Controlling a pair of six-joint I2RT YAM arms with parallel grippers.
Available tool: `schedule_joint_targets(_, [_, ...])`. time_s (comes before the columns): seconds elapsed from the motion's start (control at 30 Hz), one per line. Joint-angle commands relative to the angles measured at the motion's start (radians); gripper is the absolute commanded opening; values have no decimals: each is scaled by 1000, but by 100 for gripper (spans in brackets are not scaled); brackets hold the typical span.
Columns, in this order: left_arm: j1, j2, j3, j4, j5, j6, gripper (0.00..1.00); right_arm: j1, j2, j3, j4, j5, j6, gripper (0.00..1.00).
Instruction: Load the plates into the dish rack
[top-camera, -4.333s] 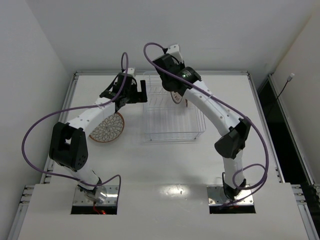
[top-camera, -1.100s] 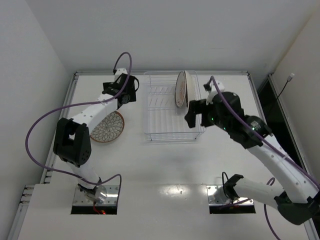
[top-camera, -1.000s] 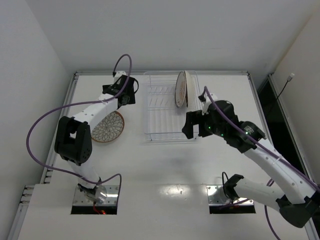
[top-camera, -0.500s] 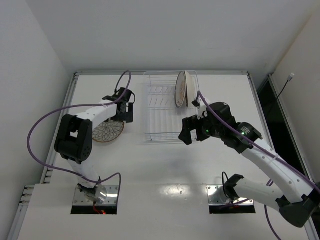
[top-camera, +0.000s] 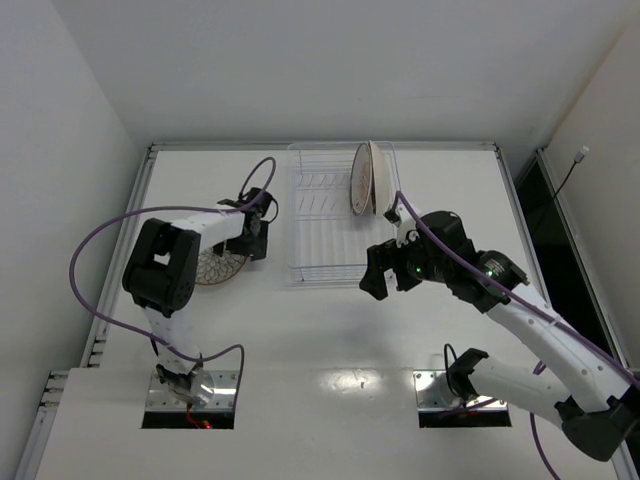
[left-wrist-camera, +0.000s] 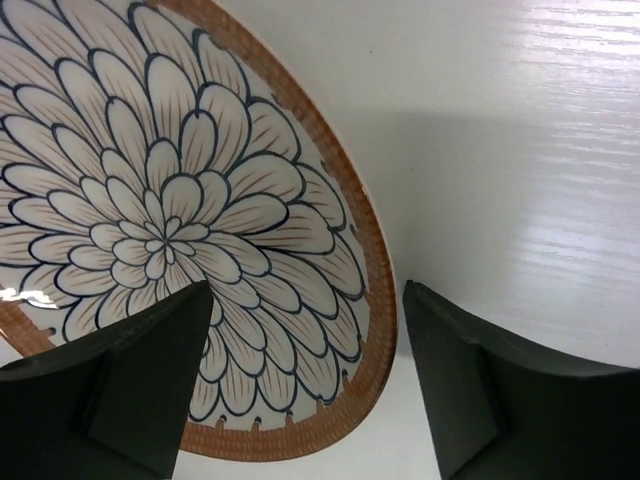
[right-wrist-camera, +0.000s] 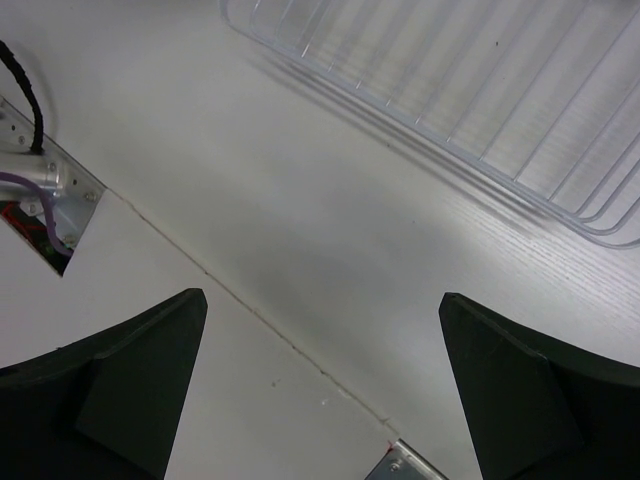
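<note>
Step in hand, as judged: pickup of the one plate not yet racked.

The flower-pattern plate (left-wrist-camera: 160, 240) lies flat on the table (top-camera: 330, 340), just left of the dish rack (top-camera: 325, 235). Two racked plates (top-camera: 362, 180) are stood on edge at the rack's far right end.

The left gripper (left-wrist-camera: 307, 300) is held open astride the plate's rack-side rim. One finger is over the patterned face, the other over bare table, and nothing is clamped. The right gripper (right-wrist-camera: 322, 298) is spread wide and empty, just off the rack's near edge.

To be done well:
- A tilted approach is advised, so the outer finger can be got under the rim.
- The rim should be seated deep between the fingers before any lift, since a shallow glazed plate is likely to slip.
- The plate should then be turned on edge and lowered into a free slot beside the stood ones, without knocking them.

Views: rim-to-finger alignment is shown only by the left wrist view. Free slots and the stood plates are shown only by the top view. Only a rack corner and bare table are given by the right wrist view.
</note>
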Motion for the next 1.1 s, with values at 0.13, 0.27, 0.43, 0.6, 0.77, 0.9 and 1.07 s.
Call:
schedule_joint_targets(0.13, [-3,76,-3,-37,-11,43,26,4,50,47,36,-23,-3,100])
schedule_joint_targets(0.27, [-3,115,9,-55,12,53,0,4,70,58,36,-14,6,100])
schedule_joint_targets(0.43, [-23,115,9,-55,-26,44,0,4,70,23,36,22,6,100])
schedule_joint_targets(0.6, [-23,-24,80,-92,-71,-10,0,-6,-8,-87,89,54,49,100])
schedule_joint_targets(0.77, [-47,-175,293,-178,-76,-64,0,-6,-88,-234,167,20,143,100])
schedule_joint_targets(0.9, [-98,-232,531,-210,-68,-73,0,-6,-166,-360,233,0,248,100])
schedule_joint_targets(1.07, [-141,-335,671,-79,61,-73,0,-6,-252,-394,220,71,284,100])
